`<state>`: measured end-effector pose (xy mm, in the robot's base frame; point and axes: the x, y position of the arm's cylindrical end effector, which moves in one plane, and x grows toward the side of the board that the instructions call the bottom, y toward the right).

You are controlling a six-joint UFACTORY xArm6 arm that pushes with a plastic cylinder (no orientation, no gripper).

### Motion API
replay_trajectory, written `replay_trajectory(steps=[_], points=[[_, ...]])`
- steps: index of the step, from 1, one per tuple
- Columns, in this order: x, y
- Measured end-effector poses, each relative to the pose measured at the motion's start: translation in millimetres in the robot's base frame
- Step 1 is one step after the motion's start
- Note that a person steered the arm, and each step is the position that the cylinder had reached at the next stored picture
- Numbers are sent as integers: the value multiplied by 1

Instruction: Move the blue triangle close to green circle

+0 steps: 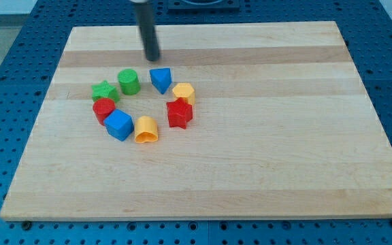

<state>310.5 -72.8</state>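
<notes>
The blue triangle (pixel 160 79) lies on the wooden board in the upper left part of the view. The green circle (pixel 128 82) stands just to its left, with a small gap between them. My tip (pixel 153 58) is a dark rod end just above the blue triangle in the view, slightly to its left, and not touching it.
A green star (pixel 104 91), a red block (pixel 103 108), a blue cube (pixel 118 125), a yellow arch-like block (pixel 145 130), a red star (pixel 180 113) and a yellow block (pixel 183 92) form a ring with them. The board's top edge (pixel 203 26) is near the rod.
</notes>
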Motion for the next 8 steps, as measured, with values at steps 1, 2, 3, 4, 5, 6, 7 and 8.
replay_trajectory(steps=[1, 2, 3, 4, 5, 6, 7, 8], points=[[17, 52], [46, 21], [64, 16], [67, 26], [47, 71], [38, 38], [55, -12], [53, 4]])
